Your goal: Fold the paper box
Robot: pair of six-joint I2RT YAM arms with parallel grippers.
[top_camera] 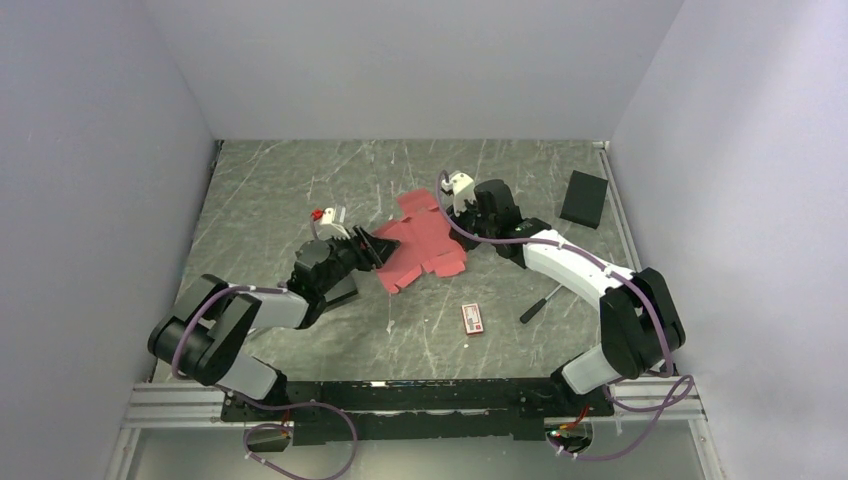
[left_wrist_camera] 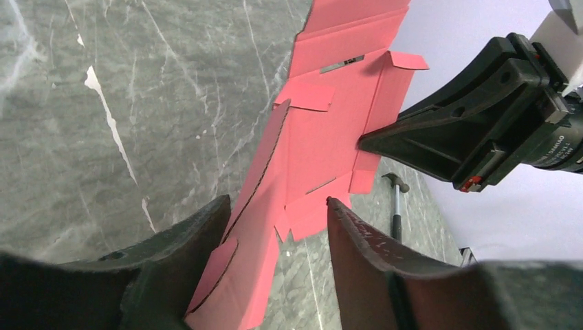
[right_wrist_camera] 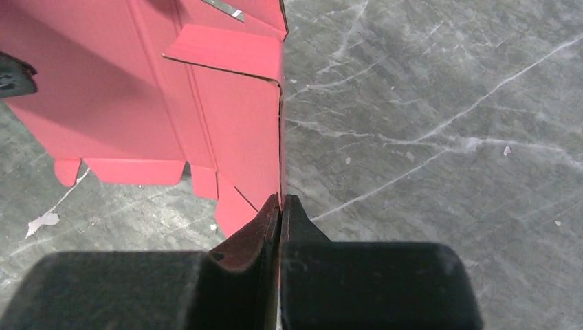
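Marbled table [top_camera: 270, 190], one paper box [top_camera: 420, 245], one hammer [top_camera: 540, 303], one packet [top_camera: 473, 319]

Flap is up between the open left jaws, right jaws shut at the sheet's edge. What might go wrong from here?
1. The left jaws stand open astride the raised flap. If they close away from its crease, the thin card may buckle.
2. The right jaws, shut, meet the box only at its very edge. A tug from the left might slide or swing it loose.
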